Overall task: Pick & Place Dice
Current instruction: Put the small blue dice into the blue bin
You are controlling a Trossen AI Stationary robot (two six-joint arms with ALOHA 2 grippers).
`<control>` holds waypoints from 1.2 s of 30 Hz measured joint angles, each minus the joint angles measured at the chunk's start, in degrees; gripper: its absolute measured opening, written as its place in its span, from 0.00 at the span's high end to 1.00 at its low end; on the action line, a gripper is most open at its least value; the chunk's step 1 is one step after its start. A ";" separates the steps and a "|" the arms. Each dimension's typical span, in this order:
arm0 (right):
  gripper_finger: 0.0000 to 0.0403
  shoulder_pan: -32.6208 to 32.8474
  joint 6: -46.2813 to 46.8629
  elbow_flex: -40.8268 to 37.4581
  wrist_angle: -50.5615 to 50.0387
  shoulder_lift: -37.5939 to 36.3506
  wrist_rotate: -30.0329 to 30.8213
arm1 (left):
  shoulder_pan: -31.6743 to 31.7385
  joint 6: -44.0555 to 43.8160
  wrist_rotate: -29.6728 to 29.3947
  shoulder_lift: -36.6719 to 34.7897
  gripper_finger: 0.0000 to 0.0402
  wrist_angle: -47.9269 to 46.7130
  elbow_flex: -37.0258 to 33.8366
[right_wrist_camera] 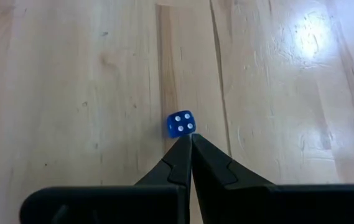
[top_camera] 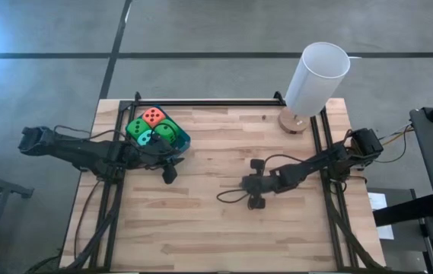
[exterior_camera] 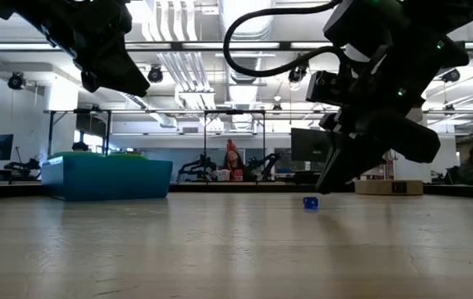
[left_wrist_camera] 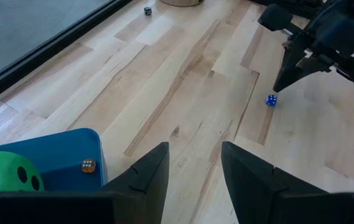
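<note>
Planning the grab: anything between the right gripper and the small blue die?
Nothing: in the right wrist view the right gripper's shut jaws point straight at the small blue die, bare wood around.

Two dark jointed arms, black cables looping along them, left gripper (left_wrist_camera: 192, 177) with broad matte-black wedge fingers, right gripper (right_wrist_camera: 191, 142) likewise black.

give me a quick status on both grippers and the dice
Left gripper open, empty, beside blue tray. Right gripper shut, tips at small blue die. Nothing in the way.

Bright overhead ceiling lights, glare patch on the table (right_wrist_camera: 313, 31), soft shadows.
</note>
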 joint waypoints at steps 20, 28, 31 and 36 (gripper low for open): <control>0.98 -0.34 1.47 -4.44 7.88 0.04 -0.08 | 0.00 0.00 0.03 0.00 0.62 0.00 0.00; 0.98 -0.34 1.18 -4.36 13.13 3.24 -0.81 | 0.00 0.00 0.05 0.00 0.64 0.05 0.00; 0.98 -0.28 1.14 -4.14 14.31 5.04 -0.30 | 0.00 0.01 0.17 0.00 0.64 0.03 -0.02; 0.98 -0.32 0.75 -2.98 16.39 6.53 -0.29 | 0.00 0.00 0.22 0.00 0.62 0.03 -0.04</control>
